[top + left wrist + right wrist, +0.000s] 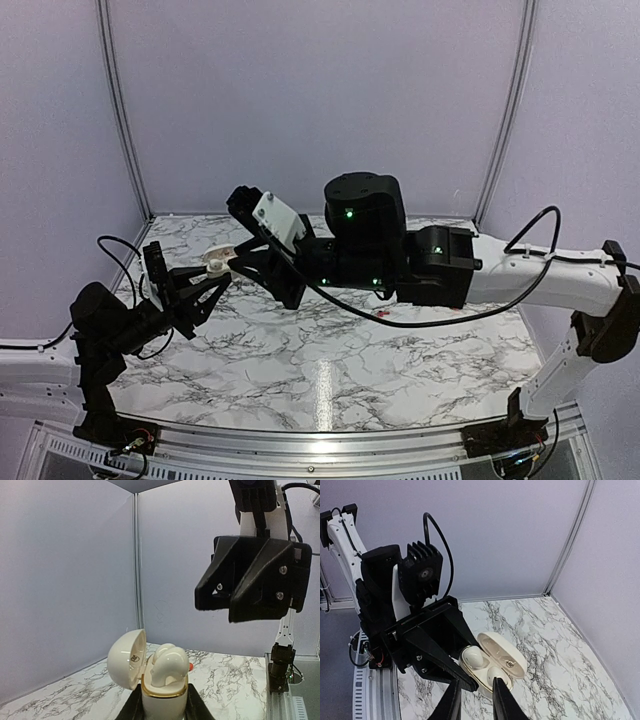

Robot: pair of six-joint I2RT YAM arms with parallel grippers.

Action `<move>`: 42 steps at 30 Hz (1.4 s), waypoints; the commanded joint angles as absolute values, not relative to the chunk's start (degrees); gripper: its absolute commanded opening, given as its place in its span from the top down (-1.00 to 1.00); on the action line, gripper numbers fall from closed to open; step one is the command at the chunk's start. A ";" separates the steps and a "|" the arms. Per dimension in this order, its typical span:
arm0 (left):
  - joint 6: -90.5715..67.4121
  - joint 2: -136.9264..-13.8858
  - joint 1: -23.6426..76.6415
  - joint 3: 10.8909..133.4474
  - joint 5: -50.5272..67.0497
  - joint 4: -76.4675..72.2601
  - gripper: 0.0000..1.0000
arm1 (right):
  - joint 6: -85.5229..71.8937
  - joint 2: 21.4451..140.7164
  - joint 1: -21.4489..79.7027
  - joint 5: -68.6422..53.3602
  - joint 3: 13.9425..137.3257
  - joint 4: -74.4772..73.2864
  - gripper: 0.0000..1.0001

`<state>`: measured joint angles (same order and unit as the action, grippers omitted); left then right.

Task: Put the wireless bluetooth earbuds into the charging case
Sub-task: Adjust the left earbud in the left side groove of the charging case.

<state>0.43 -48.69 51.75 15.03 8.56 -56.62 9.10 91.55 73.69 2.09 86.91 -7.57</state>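
Observation:
A cream-white charging case [164, 700] with a gold rim stands upright in my left gripper [165, 707], which is shut on its base. Its lid [126, 658] is hinged open to the left. Two cream-white earbuds [474, 656] [497, 675] sit in its wells; they also show in the left wrist view [170, 664]. My right gripper [476, 701] hovers just above the case [506, 656], jaws a little apart with nothing between them. From above, the case [214, 263] is at the left-back, and the right gripper [240, 264] is beside it. A tiny red thing [190, 666] peeks out behind the case.
A marble tabletop [330, 370] is walled by pale panels at the back and sides. The right arm's bulky black body [370, 245] stretches across the middle. A small red bit [383, 313] lies on the table under that arm. Cables hang by both arms.

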 commanded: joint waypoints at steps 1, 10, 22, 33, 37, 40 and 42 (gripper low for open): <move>-1.18 -48.26 51.84 17.13 9.33 -56.56 1.00 | 9.78 92.87 74.42 2.39 90.10 -10.42 0.59; -0.97 -48.16 51.77 17.05 9.27 -56.24 1.00 | 8.81 95.30 74.92 0.64 92.30 -10.21 0.77; -0.35 -48.21 51.77 17.17 9.57 -56.16 1.00 | 8.54 98.28 75.06 -0.37 94.54 -10.85 0.86; -0.35 -47.64 51.77 16.96 9.91 -55.98 1.00 | 7.59 98.75 74.65 4.15 94.48 -11.26 0.87; -0.35 -47.42 51.78 16.85 9.98 -55.94 1.00 | 6.81 98.70 74.19 4.69 94.35 -11.34 0.88; -0.35 -47.37 51.78 16.79 9.97 -55.83 1.00 | 6.32 98.70 73.84 4.78 94.45 -11.41 0.87; -0.35 -47.37 51.84 16.81 9.99 -55.90 1.00 | 6.24 98.74 73.66 4.47 94.57 -11.34 0.87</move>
